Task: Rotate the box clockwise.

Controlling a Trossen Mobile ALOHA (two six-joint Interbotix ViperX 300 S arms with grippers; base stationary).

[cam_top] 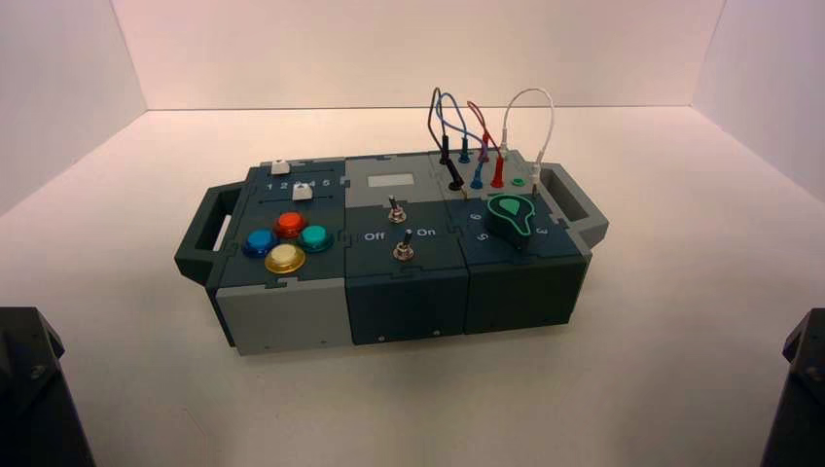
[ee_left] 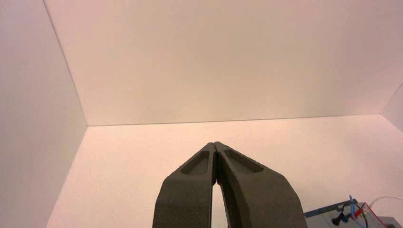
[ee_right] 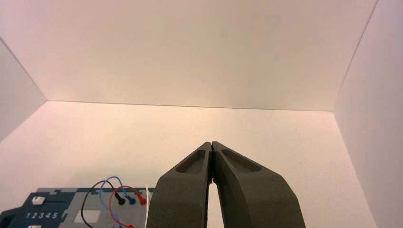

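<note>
Dark teal and grey panels make the long box (cam_top: 407, 255), which sits on the pale, smooth table (cam_top: 321, 409), near the middle in my high view; its left end is a little closer to me than its right end, so it stands slightly turned. At each short end there is an angular handle, the left handle (cam_top: 207, 233) dark, the right handle (cam_top: 576, 204) grey; both have a long opening. On the left part of the box I see four round, shiny buttons, the red button (cam_top: 290, 224), the blue button (cam_top: 260, 242), the green button (cam_top: 314, 237) and the yellow button (cam_top: 285, 257); behind them are two white sliders (cam_top: 303, 192). In the middle are two metal toggle switches (cam_top: 403, 246); at the right is a drop-shaped knob (cam_top: 511, 218), black with green. Thin looped wires (cam_top: 548, 122), black, blue, red and white, rise from plugs at the far right.

My left end effector (ee_left: 214, 143) and right end effector (ee_right: 212, 143) are both parked, at the near left and near right, apart from the box; the dark, tapered fingers of each are together, with their tips meeting.
</note>
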